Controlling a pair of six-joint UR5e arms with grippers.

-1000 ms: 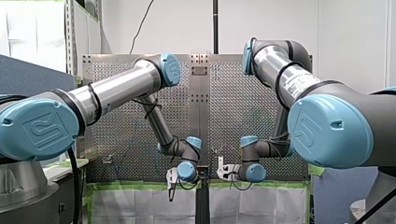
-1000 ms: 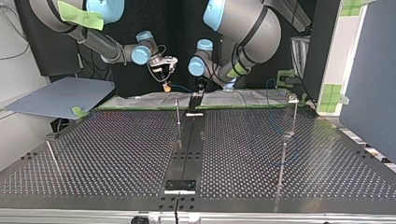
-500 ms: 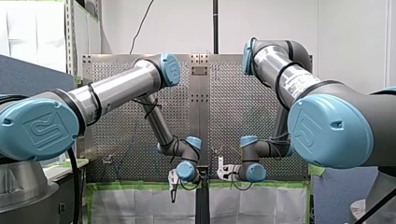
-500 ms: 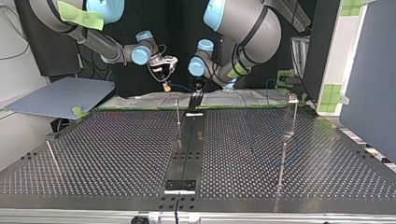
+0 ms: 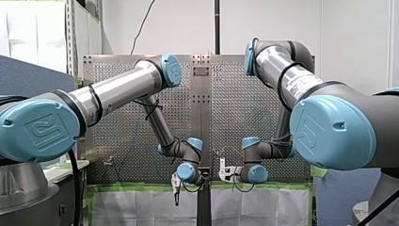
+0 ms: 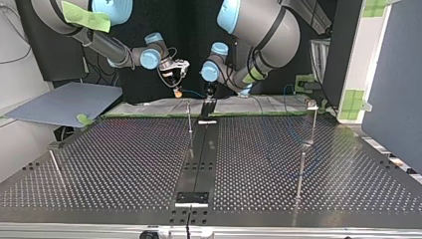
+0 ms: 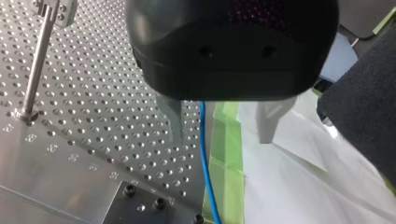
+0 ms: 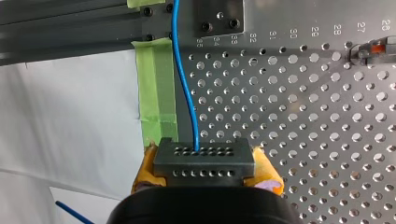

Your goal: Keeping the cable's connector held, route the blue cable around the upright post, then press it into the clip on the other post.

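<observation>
Currently, right gripper (image 8: pixel 204 163) pinching the connector (image 8: pixel 204 157), left gripper (image 7: pixel 222 125) spread astride the blue cable (image 7: pixel 204 154).

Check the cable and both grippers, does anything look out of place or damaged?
Nothing stands out. The connector sits squarely between my right gripper's yellow pads, and the blue cable leaves it in a smooth curve, unkinked. It passes ungripped between my left gripper's open fingers.
</observation>
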